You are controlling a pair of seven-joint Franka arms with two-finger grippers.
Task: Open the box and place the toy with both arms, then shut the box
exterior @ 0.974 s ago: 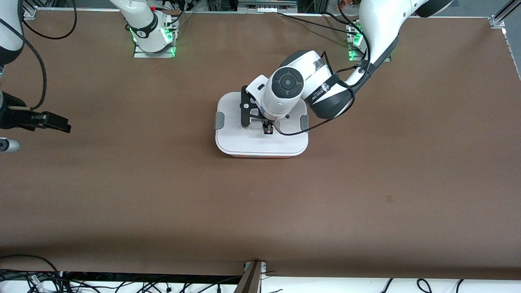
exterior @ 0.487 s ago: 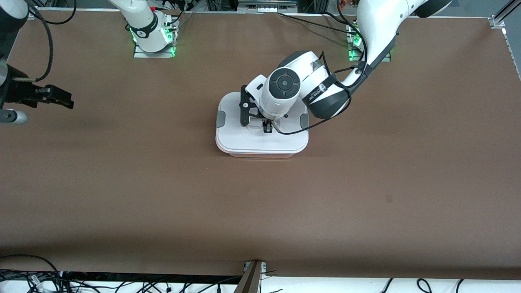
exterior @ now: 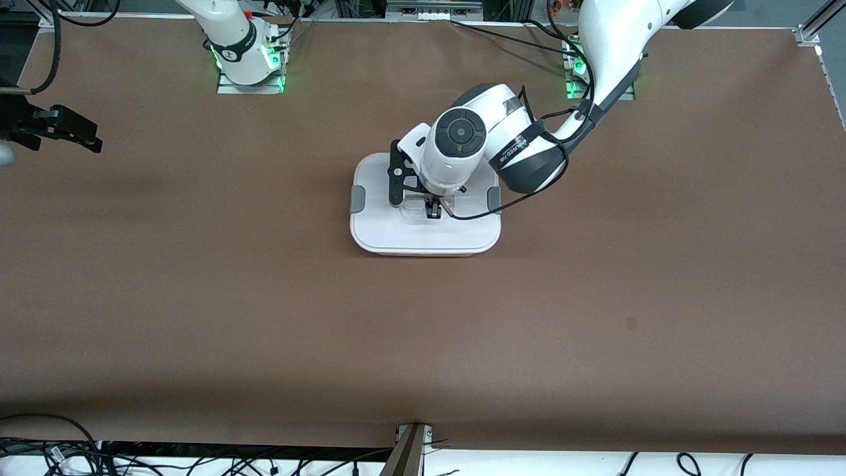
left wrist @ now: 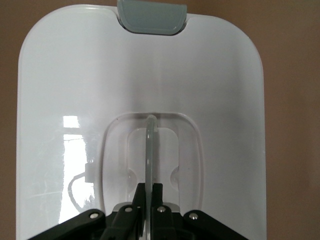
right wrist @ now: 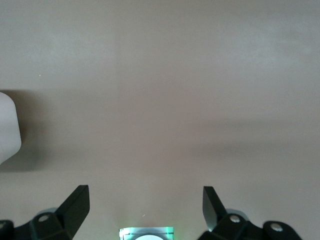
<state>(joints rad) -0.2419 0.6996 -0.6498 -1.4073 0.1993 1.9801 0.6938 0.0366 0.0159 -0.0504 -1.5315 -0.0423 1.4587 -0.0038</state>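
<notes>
Box sits mid-table with its lid on, no toy in sight. Left gripper pinches the clear handle; right gripper hangs spread over the right arm's end of the table, so closing looks nearly finished.

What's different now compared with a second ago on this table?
The right gripper, open over bare table at the right arm's end, has moved toward the robots' bases. The left gripper stays shut on the clear recessed handle of the white lid on the pale pink translucent box.
</notes>
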